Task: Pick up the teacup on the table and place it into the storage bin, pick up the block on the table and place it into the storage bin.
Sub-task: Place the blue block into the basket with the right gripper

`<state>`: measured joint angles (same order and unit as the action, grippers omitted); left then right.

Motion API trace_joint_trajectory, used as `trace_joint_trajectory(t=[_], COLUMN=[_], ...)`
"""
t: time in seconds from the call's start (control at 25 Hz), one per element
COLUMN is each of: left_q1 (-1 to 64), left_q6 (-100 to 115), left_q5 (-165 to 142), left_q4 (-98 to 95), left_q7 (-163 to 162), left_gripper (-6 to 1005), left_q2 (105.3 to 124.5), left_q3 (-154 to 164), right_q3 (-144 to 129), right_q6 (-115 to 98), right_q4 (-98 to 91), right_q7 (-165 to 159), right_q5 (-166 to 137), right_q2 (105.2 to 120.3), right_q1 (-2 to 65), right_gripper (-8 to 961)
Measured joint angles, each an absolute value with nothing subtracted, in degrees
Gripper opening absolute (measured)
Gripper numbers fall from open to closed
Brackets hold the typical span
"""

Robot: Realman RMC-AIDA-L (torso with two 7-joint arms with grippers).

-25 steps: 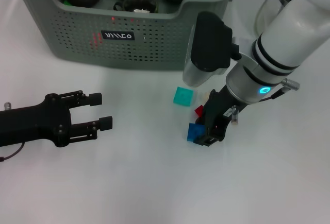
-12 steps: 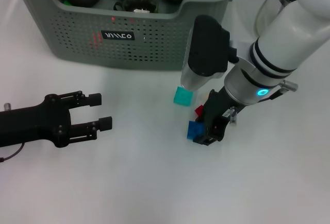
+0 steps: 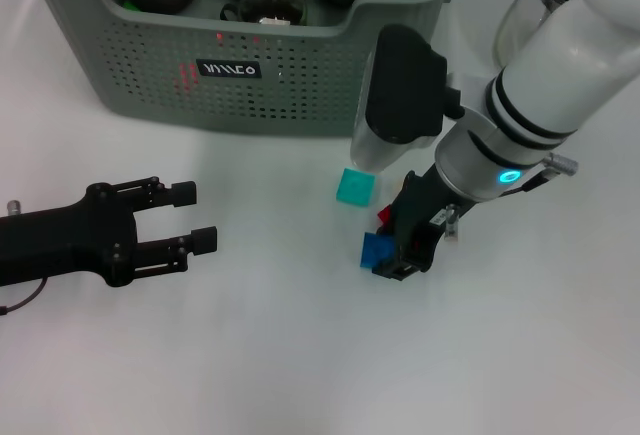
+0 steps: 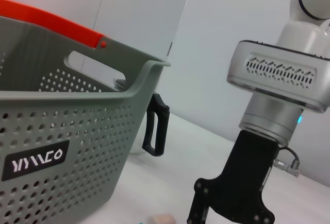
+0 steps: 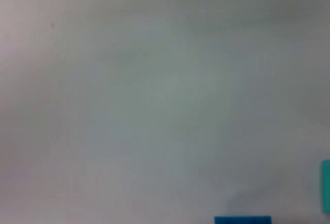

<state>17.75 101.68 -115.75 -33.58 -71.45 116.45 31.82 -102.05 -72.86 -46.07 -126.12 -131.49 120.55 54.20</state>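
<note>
Reaching down onto the white table (image 3: pixel 300 355), the right gripper (image 3: pixel 398 252) is working at a blue block (image 3: pixel 377 252), its dark fingers standing at the block's right side, with a red block (image 3: pixel 385 214) just behind; whether the fingers are actually clamping the blue block cannot be told. A teal block (image 3: pixel 355 187) is lying near, toward the storage bin (image 3: pixel 300 85), which is sitting at the back of the table with dark teaware already inside. The left gripper (image 3: pixel 185 217) is hovering well apart on the left, jaws spread and holding nothing. To do this step well, the fingers likely need to be staying closed on the blue block, clear of the red one, while lifting over the bin's dipped front rim.
</note>
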Motion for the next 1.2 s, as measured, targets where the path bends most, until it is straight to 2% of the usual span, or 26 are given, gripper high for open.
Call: trace_joint_trajectory(t=[0.2, 0.48, 0.76, 0.96, 1.2], left_q1=[17.69, 17.56, 18.04, 18.53, 18.63], left_q6=[101.68, 101.68, 101.6, 101.6, 102.02], left_q5=[-115.75, -115.51, -115.3, -115.25, -115.22], left_q4=[-33.58, -33.77, -33.88, -33.93, -33.93], left_q7=[-71.46, -71.52, -71.6, -71.68, -71.73], left_gripper=[725, 725, 725, 725, 725], left_q2=[116.45, 116.43, 116.14, 116.0, 115.94], left_q3=[31.82, 31.64, 31.55, 31.39, 30.39], right_q3=[-98.35, -79.81, -59.62, -55.22, -56.87], right_q6=[-74.54, -86.54, -97.17, -94.16, -76.95], right_q4=[-47.39, -61.15, -67.69, -69.03, -68.76], right_q7=[-125.87, -119.43, -113.31, -112.91, -126.15], right_q5=[-131.28, -127.58, -113.03, -105.12, -115.26], right_q2=[120.36, 120.22, 120.02, 119.81, 119.96], right_q1=[53.54, 45.42, 41.66, 43.91, 54.49], right_gripper=[441, 440, 441, 442, 441])
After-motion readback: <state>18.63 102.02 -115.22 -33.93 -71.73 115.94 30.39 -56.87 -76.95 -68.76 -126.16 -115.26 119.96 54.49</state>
